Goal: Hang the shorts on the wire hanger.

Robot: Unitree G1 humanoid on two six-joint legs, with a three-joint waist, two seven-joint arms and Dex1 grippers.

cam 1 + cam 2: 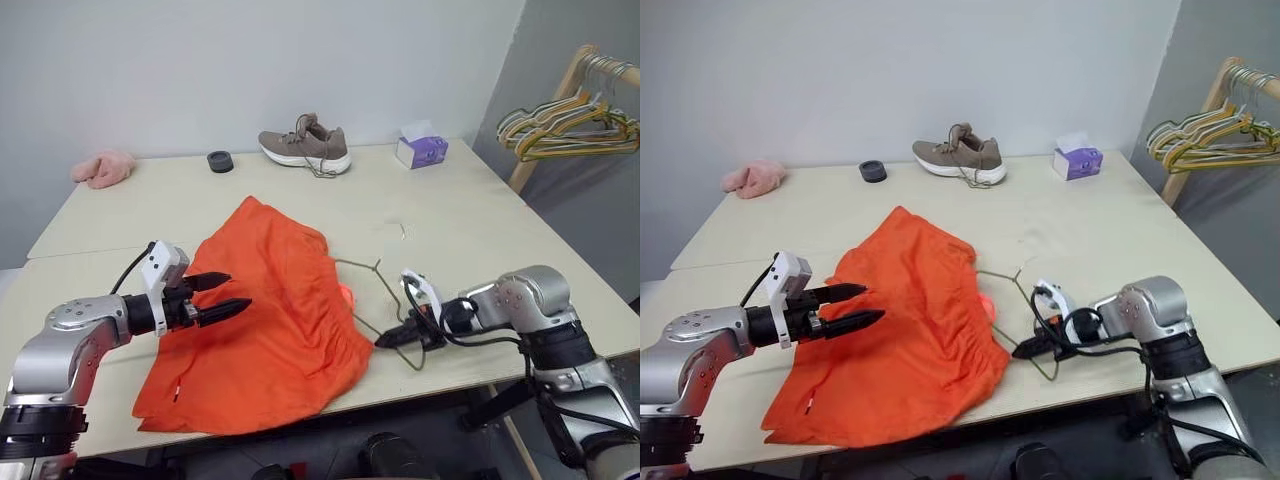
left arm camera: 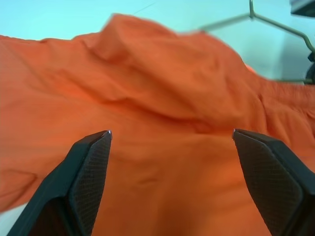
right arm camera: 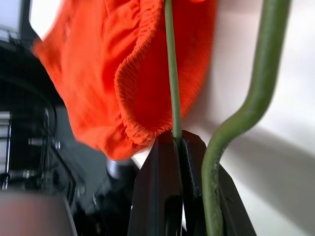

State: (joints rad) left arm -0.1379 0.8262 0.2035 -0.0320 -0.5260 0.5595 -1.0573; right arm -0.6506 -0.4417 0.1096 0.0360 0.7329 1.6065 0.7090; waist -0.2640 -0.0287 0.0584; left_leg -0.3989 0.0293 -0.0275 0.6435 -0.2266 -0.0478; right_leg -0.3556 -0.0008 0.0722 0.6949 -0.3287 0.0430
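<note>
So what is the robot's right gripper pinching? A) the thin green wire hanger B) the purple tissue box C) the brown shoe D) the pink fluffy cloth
A: the right gripper is shut on the wire hanger beside the shorts, and the right wrist view shows the thin green wire clamped between its black fingers.

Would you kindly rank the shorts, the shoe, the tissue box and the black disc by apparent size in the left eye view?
1. shorts, though nearest the camera
2. shoe
3. tissue box
4. black disc
</note>
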